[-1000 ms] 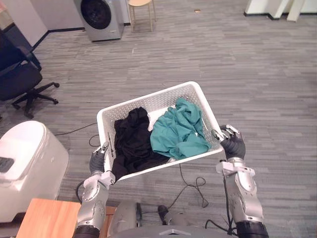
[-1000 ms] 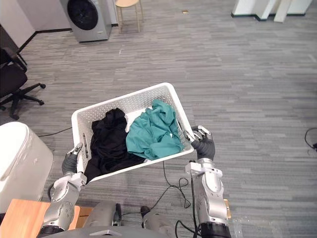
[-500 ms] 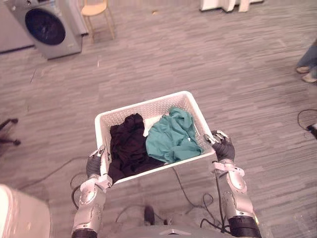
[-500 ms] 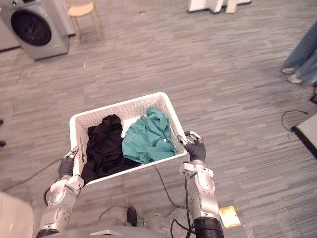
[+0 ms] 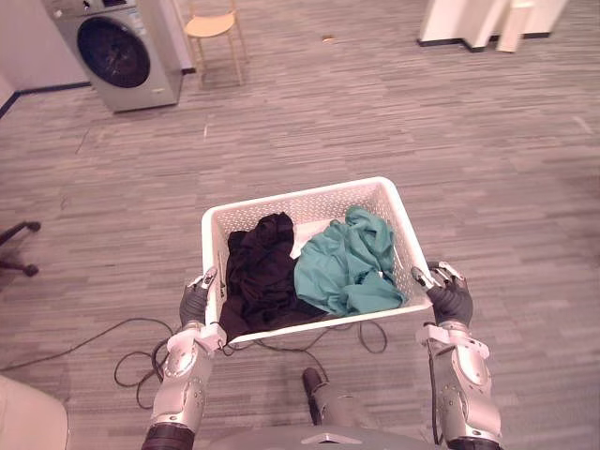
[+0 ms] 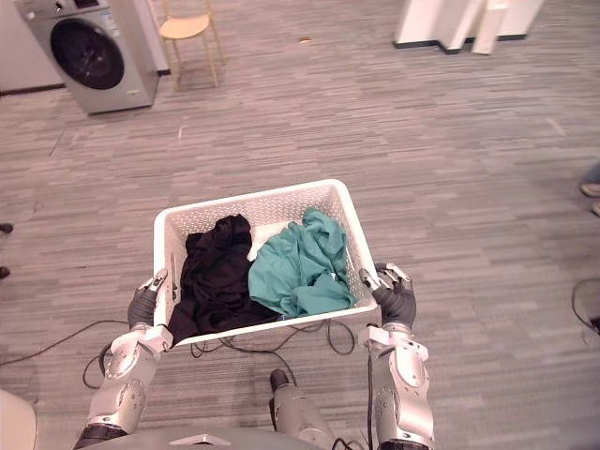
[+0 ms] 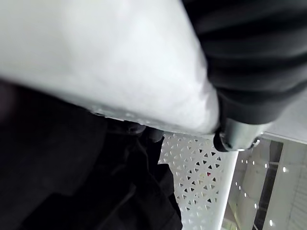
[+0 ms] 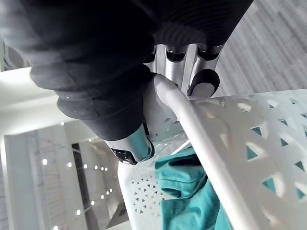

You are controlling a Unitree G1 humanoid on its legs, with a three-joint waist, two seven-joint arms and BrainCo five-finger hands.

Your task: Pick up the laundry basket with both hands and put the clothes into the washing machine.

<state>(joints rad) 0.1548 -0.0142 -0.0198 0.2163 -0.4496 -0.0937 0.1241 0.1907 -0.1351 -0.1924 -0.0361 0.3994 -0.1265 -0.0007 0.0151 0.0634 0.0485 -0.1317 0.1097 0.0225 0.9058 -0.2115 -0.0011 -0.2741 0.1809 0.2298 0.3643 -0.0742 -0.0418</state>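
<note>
The laundry basket (image 5: pixel 309 194) is held off the floor (image 5: pixel 487 150) between the two hands, roughly level. The left hand (image 5: pixel 194 302) has one short side and the right hand (image 5: pixel 451 298) the opposite one.

The right wrist view shows what the head views cannot. The right hand's dark-tipped fingers (image 8: pixel 204 84) are curled over the white rim bar and clamp it against the ribbed cover. The teal garment (image 8: pixel 187 191) lies just past them, inside the perforated wall. In the left wrist view the rim is pressed tight against that hand's cover, and one silver finger (image 7: pixel 235 136) is hooked at its edge. The black garment (image 7: pixel 72 182) is bunched directly beyond it. From the head views the left fingers reach over the rim as well, so both hands hold the basket.

Inside, the black garment sits by the left fingers and the teal one by the right fingers. The two touch in the middle, with a bit of white cloth showing behind them.

Well beyond the left fingers, past open floor, the washing machine (image 5: pixel 117 52) stands with its round dark door closed. A wooden chair (image 5: pixel 214 26) stands just beside it. Out to the left lies the foot of an office chair (image 5: pixel 17 251). Far beyond the right fingers stand white panels (image 5: pixel 478 19). The right eye view catches a person's shoe (image 6: pixel 591 189) at its edge.
</note>
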